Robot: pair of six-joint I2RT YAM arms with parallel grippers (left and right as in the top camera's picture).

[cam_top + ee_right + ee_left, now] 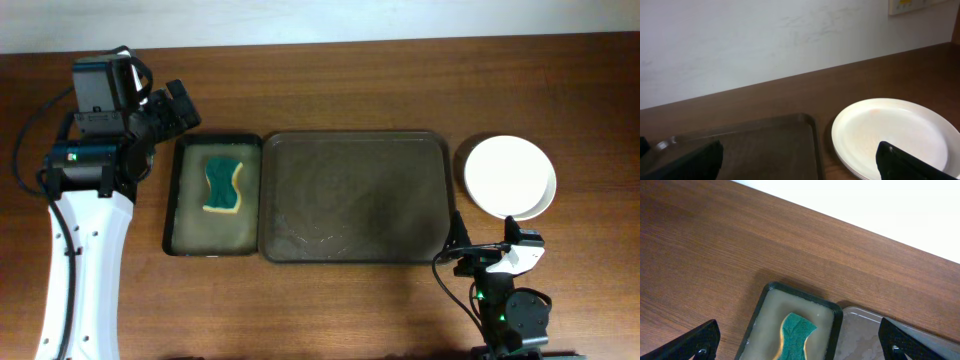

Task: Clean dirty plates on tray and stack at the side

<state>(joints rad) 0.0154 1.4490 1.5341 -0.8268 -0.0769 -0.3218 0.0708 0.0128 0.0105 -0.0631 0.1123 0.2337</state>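
1. The table [350, 90] holds everything. Move your arms slowly over it so you bump nothing.
2. The tray [350, 195] sits in the middle. It has no plates on it. I think the cleaning is done, or almost done.
3. The black tray [200, 232] touches the tray's left side. Keep your left arm off its rim.
4. The plates [510, 175] sit in a stack on the table, just right of the tray. The top one is white, and the edge of another peeks out under it. I cannot count them all. In the right wrist view the top plate has a very faint pink spot near its far edge. It may be a bit of smear or only light. Look closely before you call the job done.
5. The sponge [223, 183] lies flat in the black tray. If the spot is dirt, pick up the sponge from above and wipe gently.
6. The left gripper [180, 108] hangs near the black tray's top left corner. It is wide and holds nothing.
7. The right gripper [485, 245] is near the stack. It is wide too and holds nothing. If all is clean, pull both arms back.
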